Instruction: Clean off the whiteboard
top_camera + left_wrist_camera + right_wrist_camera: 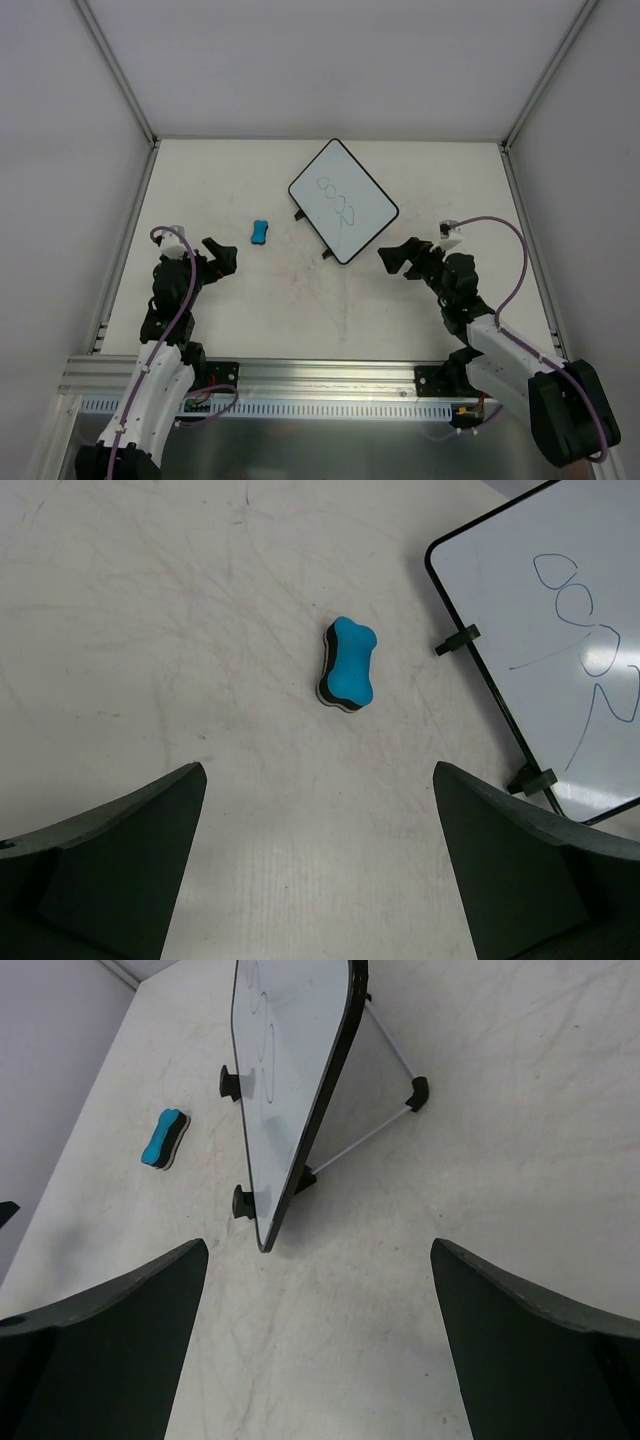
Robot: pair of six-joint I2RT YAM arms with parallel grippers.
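Whiteboard (pixel 343 200): far centre of tabletop (pixel 300 310), turned at an angle, leaning on a thin wire stand (pixel 418 1092); looped scribbles (pixel 338 203) not yet wiped.
Eraser (pixel 259 232): blue block, lying flat just left of the board, apart from it, straight ahead of the left jaws.
Risk, board: likely to tip back or skid on its stand if pressed hard or wiped from one side without bracing.
Risk, eraser: small and waisted; easy to nudge away or pinch off-centre on a skewed descent.
Risk, tabs: black tabs (pixel 232 1082) on one edge, liable to snag a wiping stroke.
Left jaws: spread wide, nothing held, nothing touched, above bare tabletop near the eraser.
Right jaws: spread wide too, empty, facing the board's edge, clear of it.
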